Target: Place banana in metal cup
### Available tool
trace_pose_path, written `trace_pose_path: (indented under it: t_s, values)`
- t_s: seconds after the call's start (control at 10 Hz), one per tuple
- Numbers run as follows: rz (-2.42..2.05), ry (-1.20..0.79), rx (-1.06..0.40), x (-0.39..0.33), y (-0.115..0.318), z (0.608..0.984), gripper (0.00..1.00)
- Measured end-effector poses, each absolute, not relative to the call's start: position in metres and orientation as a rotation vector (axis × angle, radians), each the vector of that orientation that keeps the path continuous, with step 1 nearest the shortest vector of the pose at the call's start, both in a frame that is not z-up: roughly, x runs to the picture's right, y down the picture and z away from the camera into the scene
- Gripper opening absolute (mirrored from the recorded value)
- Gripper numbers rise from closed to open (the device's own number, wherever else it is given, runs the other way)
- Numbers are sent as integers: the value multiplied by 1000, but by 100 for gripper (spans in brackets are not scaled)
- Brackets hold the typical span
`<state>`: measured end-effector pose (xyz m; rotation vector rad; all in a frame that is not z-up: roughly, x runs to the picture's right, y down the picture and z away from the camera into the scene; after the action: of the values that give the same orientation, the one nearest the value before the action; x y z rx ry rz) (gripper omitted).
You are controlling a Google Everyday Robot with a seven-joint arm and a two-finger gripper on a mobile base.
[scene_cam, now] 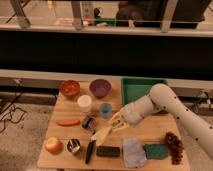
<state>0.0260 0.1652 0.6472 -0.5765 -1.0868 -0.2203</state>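
The pale yellow banana (102,134) slants down to the left from my gripper (116,124), just above the middle of the wooden table (150,131). The gripper is shut on the banana's upper right end, and my white arm reaches in from the right. The small shiny metal cup (73,145) stands near the front left of the table beside a round orange fruit (53,145). It is to the lower left of the banana's free tip and apart from it.
An orange bowl (70,88), a purple bowl (100,87) and a green tray (142,90) stand at the back. A white cup (84,102), a light blue cup (105,110), an orange carrot (67,122) and a small dark object (89,122) are mid-table. A black-handled tool (90,151), a dark block (108,151), a grey cloth (134,152), a green sponge (156,151) and grapes (174,146) line the front.
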Motion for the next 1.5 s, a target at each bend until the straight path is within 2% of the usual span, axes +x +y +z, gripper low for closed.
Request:
trace_pose_path:
  t_s: [0.6,1.2,1.5]
  values:
    - [-392,-1199,-667,-90,182,633,3]
    - [-469,-1266,-709,-113,207,610,3]
    - [-461,-1288,-694,-115,196,612,3]
